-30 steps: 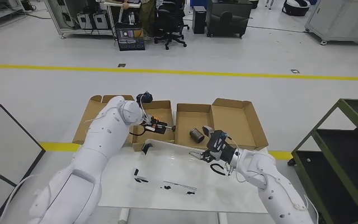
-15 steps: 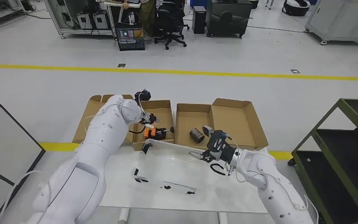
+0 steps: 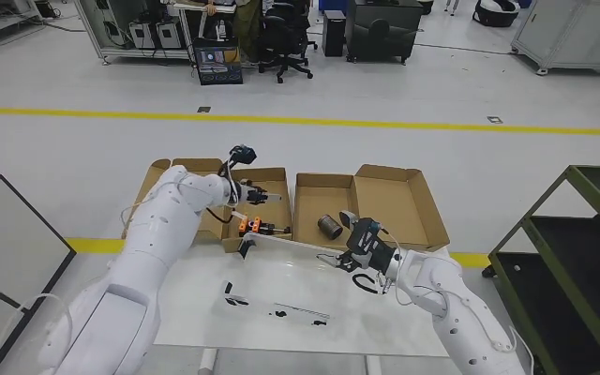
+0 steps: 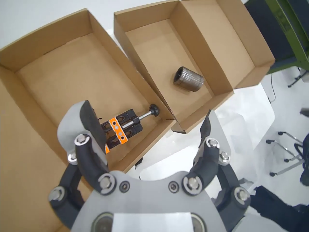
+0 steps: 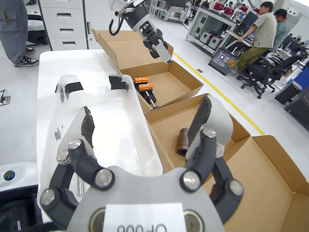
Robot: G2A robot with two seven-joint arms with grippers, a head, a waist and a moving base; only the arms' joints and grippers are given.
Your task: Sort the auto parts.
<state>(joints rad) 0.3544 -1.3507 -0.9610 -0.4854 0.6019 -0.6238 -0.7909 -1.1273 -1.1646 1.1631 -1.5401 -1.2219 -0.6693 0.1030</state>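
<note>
Presently listed: two open boxes of plain brown corrugated cardboard, flaps up, standing side by side and touching along the far edge of a white table. The left box holds a small vise: black cast body with slotted base, two orange jaw plates with small holes, and a bright steel screw ending in a black knob. It lies flat on the box floor in the corner nearest the table and the neighbouring box, knob toward the shared wall. The right box holds a short hollow cylinder of dull grey steel with finely grooved sides, lying on its side near the middle of the floor. A clear plastic tray, shallow, rounded at the corners and glossy, sits on the table against the boxes' near walls, with patches of black tape at one end. The left gripper hangs above the left box, its fingers spread wide with nothing between the ridged black rubber pads. The right gripper hangs low over the tray end beside the right box, likewise spread wide and holding nothing, with one finger above the tray and the other above the box wall.
</note>
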